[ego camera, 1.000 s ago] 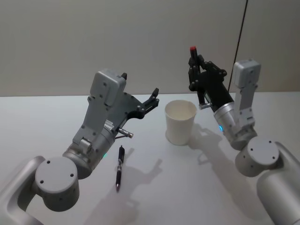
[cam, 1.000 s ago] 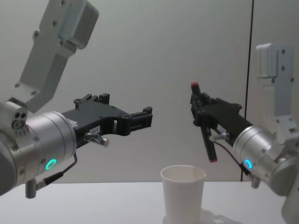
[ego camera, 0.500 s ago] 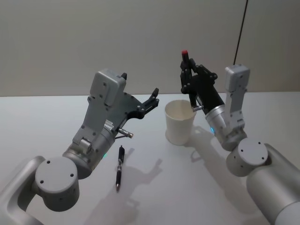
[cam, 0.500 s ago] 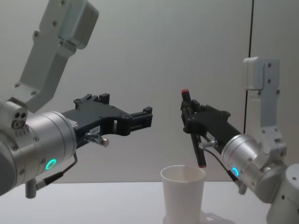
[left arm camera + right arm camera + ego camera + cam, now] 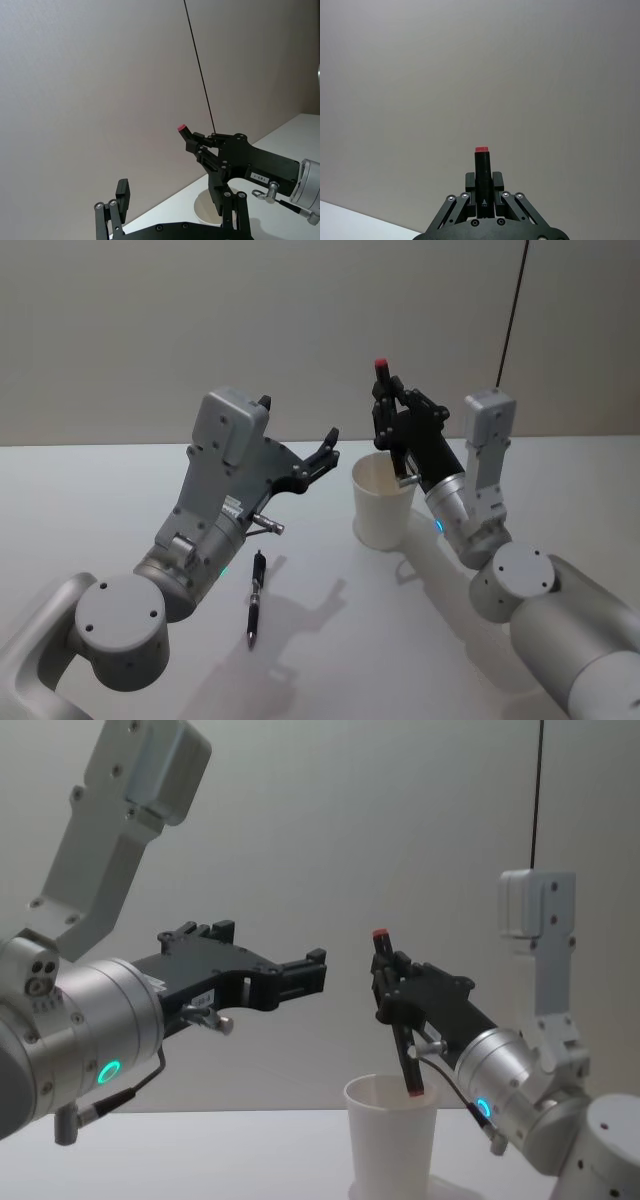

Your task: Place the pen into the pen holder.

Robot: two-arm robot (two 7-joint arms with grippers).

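My right gripper is shut on a black pen with a red cap, held nearly upright. The pen's lower tip sits at the mouth of the pen holder, a white tapered cup standing on the table. In the head view the right gripper hangs above the pen holder, with the pen's red cap on top. The right wrist view shows the pen between the fingers. My left gripper hovers open to the left of the cup, holding nothing.
A second dark pen lies on the white table, in front of the left arm. A thin black seam runs down the grey wall behind the right arm.
My right gripper has carried the pen leftward and down, from right of the cup to over its mouth. The left arm has stayed still.
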